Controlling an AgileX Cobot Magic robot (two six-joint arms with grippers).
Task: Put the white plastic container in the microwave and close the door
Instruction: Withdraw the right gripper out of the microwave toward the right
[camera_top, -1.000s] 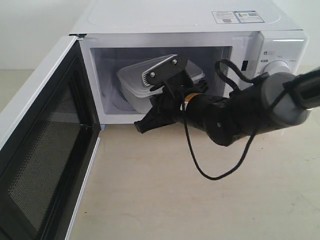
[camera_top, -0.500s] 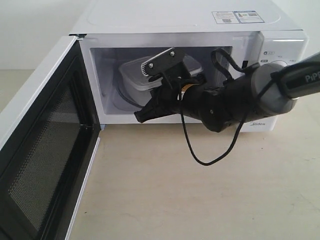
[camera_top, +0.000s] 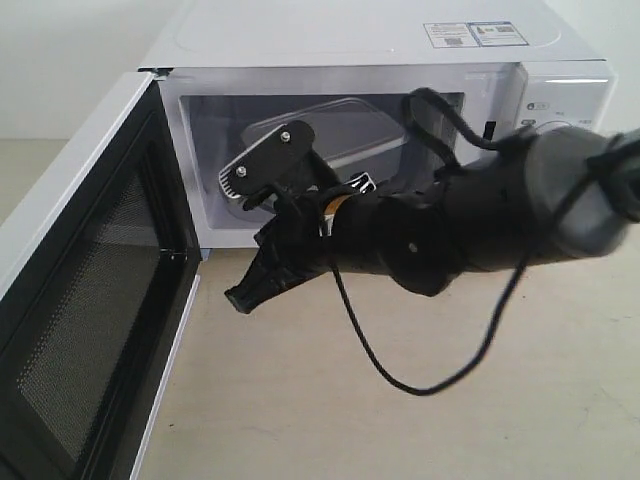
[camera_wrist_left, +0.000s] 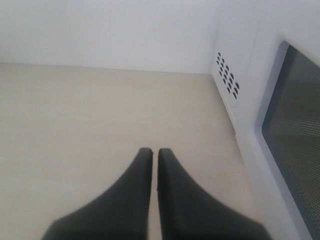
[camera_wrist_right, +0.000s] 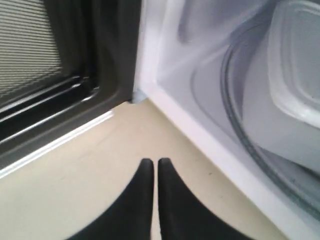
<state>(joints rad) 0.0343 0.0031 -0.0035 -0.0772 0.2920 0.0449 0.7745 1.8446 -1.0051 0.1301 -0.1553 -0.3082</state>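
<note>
Resting inside the microwave, the white plastic container looks placed, so with the right pincer closed, empty and just outside the cavity, the next move likely means drawing it back to the right, away from the microwave, with the door still open.

The white plastic container sits lidded inside the microwave, apparently level. The door stands wide open, black mesh showing.
</note>
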